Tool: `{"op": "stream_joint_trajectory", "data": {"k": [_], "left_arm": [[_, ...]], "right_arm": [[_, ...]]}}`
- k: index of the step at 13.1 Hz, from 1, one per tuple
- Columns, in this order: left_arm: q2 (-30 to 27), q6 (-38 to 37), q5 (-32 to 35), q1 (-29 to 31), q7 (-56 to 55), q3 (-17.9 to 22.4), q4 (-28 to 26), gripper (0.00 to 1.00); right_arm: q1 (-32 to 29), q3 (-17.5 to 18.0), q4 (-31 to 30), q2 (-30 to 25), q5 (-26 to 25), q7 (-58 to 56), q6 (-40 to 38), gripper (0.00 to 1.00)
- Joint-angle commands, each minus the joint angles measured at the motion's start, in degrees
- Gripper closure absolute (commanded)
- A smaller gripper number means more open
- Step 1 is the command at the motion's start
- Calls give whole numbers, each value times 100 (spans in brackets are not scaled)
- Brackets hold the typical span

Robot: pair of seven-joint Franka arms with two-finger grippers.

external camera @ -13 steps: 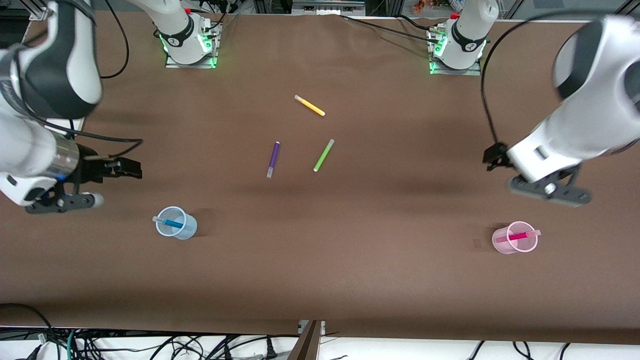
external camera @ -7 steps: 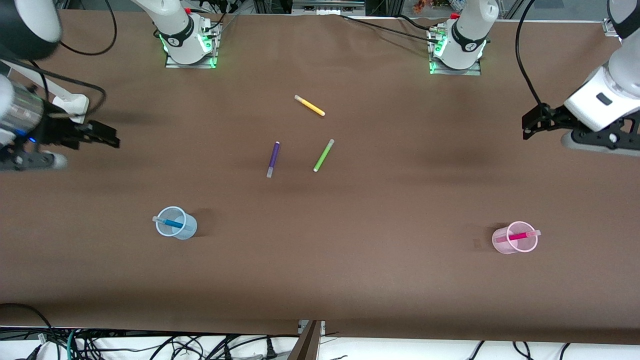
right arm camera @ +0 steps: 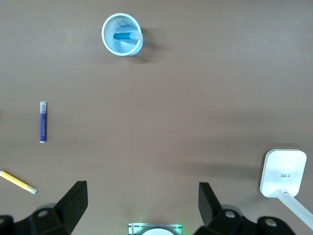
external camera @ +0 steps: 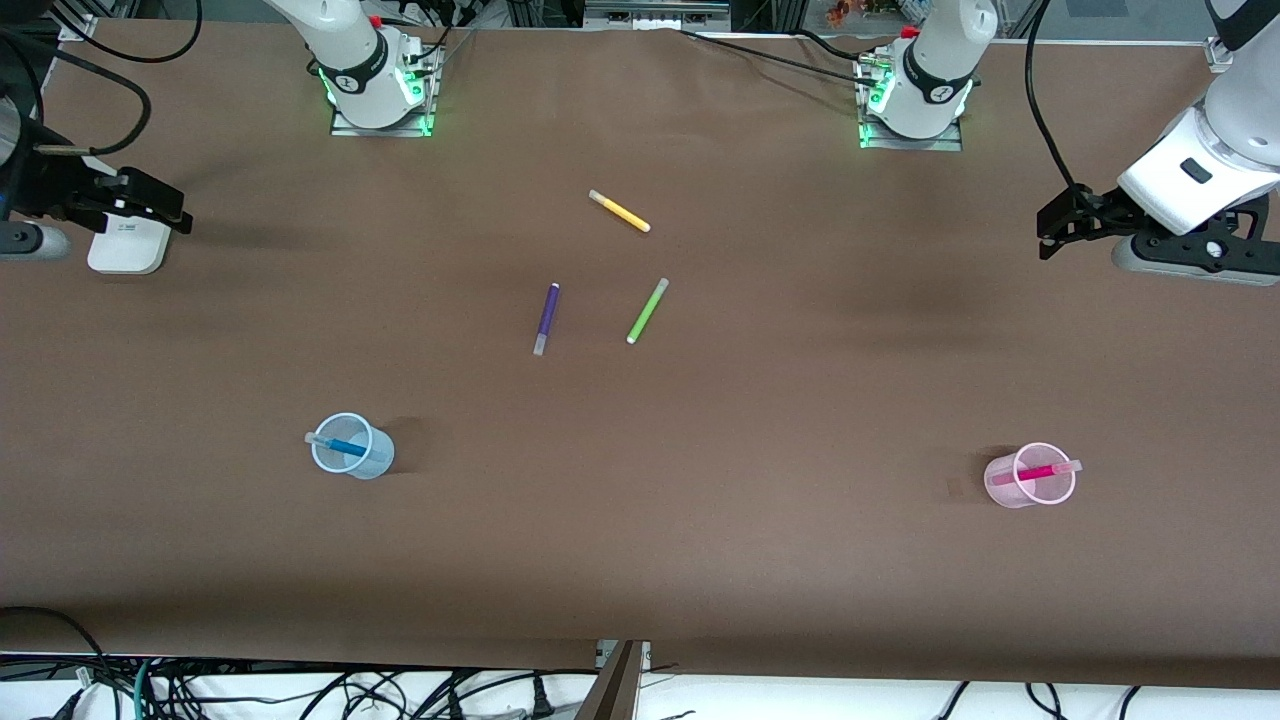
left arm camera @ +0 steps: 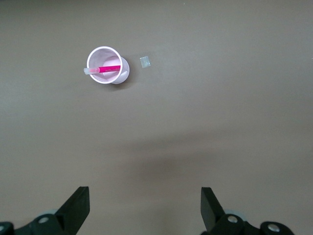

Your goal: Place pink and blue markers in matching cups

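Both arms have pulled back in the last second: a second ago each end effector was already well above the table, and now they sit high at the two ends of the tabletop. The left end effector is at about 3 o'clock of the front view, over bare brown tabletop at the left arm's end, its fingers spread wide and holding nothing. The right end effector is at about 9 o'clock, over a small white box at the right arm's end, its fingers likewise parted and empty.

The blue marker leans inside the pale blue cup, at roughly 8 o'clock from the middle of the tabletop, its pale cap resting on the rim. The pink marker leans in the pale pink cup, at roughly 4 o'clock, its cap poking over the rim. Neither cup has shifted while the arms withdrew.

The purple marker, green marker and yellow marker lie untouched near the centre, as they did a second ago.

With both pens seated in matching cups and both arms backed off, the task looks finished; this is likely the return to rest
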Motion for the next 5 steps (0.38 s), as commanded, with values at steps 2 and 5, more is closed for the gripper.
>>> {"op": "stream_joint_trajectory", "data": {"k": [2, 5], "left_arm": [[134, -152, -352, 98, -44, -48, 203, 0], [134, -161, -352, 98, 0, -39, 203, 0]], "right_arm": [[-44, 57, 271, 180, -111, 36, -128, 0], [-35, 57, 280, 198, -102, 45, -101, 0]]}}
